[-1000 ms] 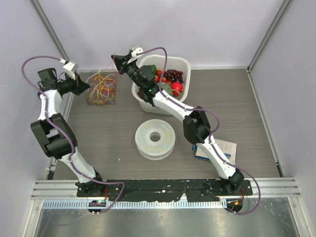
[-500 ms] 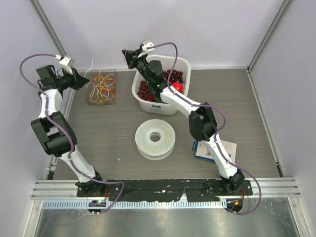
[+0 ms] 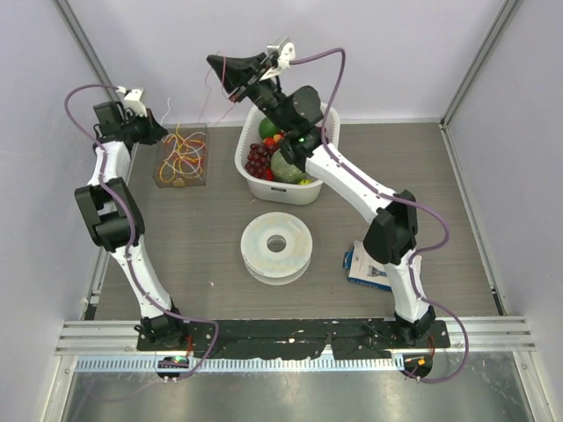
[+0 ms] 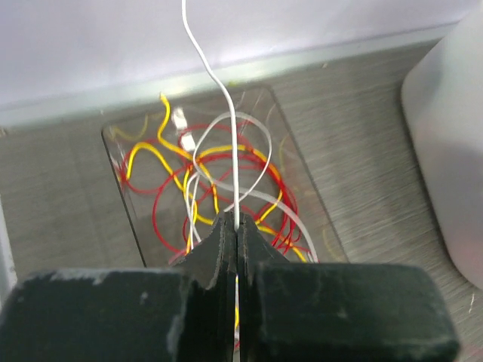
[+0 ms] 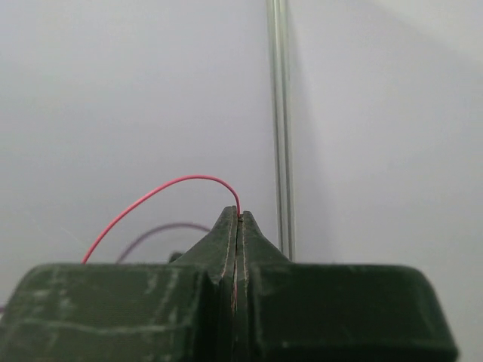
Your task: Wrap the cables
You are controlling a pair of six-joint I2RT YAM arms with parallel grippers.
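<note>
Left tool [image 4: 236, 225] clamped on a white cable [image 4: 235, 151]; right tool [image 5: 238, 219] clamped on a red cable [image 5: 189, 178].

Left wrist view: the white cable [image 4: 219, 90] is running off the top edge, the left end effector [image 4: 236, 226] is covering the near end of the clear tray [image 4: 121, 151], and the right edge is cropping the basket [image 4: 453, 151]. Right wrist view: the red cable [image 5: 151, 194] is dropping out of sight behind the right end effector [image 5: 238, 219].
</note>
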